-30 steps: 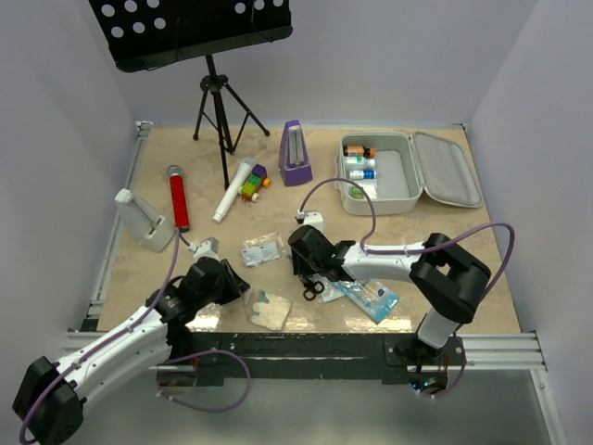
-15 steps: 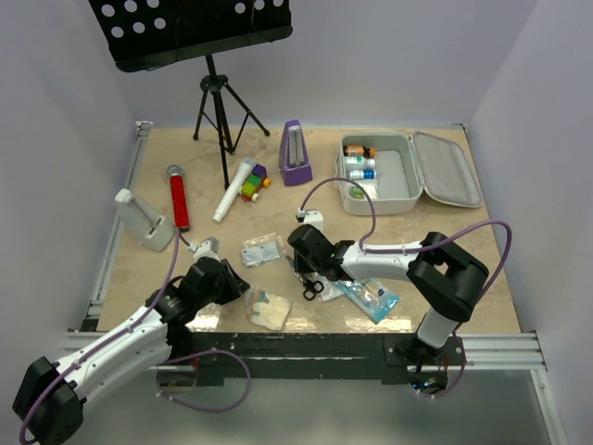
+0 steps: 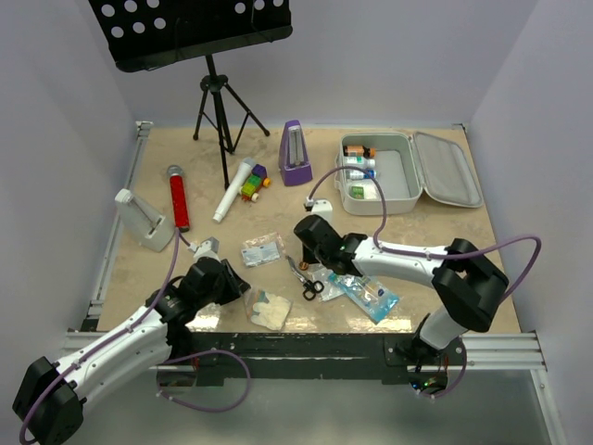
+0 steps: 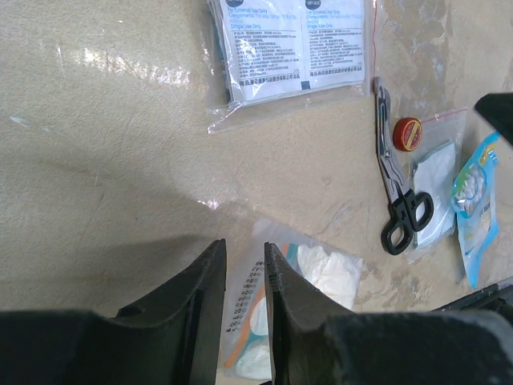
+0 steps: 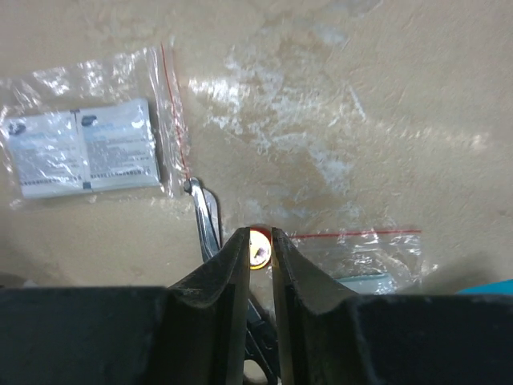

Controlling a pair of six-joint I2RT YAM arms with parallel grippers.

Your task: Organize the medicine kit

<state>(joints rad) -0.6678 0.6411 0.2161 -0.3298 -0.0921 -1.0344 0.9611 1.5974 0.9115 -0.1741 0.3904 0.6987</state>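
The medicine kit lies open at the far right, lid flat beside it and small bottles along its left side. My right gripper hangs just above a small red round tin, which lies free on the table beside black scissors. Its jaws have narrowed to a slim gap, and the tin shows through it. My left gripper is open over a bagged white glove and holds nothing.
A bag of wipes and a blue packet lie near the scissors. Farther back are a purple metronome, a music stand, a red microphone, a white microphone, a toy and a white holder.
The right gripper has risen a little from the scissors, uncovering them, and its jaws have narrowed. The left arm has stayed still.
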